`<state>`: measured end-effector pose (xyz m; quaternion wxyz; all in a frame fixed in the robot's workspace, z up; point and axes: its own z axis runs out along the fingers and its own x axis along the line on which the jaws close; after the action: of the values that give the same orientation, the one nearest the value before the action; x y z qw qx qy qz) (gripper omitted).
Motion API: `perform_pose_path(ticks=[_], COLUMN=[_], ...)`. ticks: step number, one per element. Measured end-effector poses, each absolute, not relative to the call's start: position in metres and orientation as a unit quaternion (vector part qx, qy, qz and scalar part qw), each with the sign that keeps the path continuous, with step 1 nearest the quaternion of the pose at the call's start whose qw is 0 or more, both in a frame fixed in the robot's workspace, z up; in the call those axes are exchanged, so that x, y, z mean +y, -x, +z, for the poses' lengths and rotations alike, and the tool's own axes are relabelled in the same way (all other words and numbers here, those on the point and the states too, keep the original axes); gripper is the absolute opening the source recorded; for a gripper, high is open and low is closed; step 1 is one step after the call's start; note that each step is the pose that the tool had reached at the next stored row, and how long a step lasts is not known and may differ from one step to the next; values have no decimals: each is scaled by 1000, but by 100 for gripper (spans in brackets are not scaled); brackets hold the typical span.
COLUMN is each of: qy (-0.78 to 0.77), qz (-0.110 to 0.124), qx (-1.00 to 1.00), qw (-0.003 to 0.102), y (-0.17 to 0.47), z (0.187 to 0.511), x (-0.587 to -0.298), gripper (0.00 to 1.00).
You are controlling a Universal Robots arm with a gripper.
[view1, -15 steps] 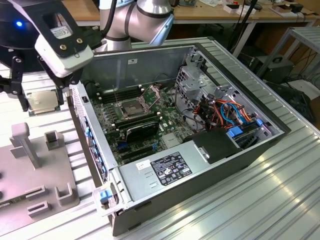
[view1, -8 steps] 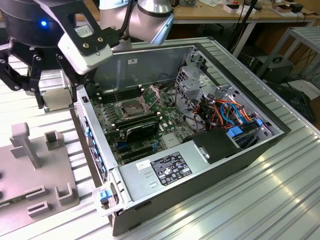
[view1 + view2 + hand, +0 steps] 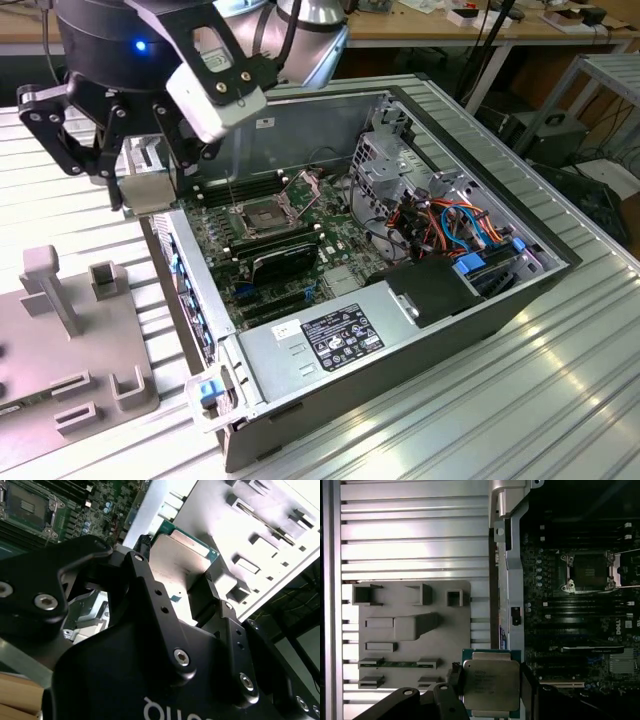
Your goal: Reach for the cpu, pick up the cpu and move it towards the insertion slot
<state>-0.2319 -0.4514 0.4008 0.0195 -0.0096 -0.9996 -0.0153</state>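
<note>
A ribbed, silvery aluminium work surface catches bright light at the exterior view's left. Far behind it runs a long wooden workbench, dark cables hanging beneath its edge.

silvery cpu held flat, apart from open insertion slot.

Ribbed metal table carries open computer case and grey fixture plate, side by side.
</note>
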Motion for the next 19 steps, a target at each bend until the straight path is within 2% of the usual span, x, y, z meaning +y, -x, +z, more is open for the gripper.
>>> perform_pose_path(ticks=[19], qy=[10], qz=[-15], qx=[-1000], qw=[20], y=[177], z=[400], x=[-451], gripper=[55])
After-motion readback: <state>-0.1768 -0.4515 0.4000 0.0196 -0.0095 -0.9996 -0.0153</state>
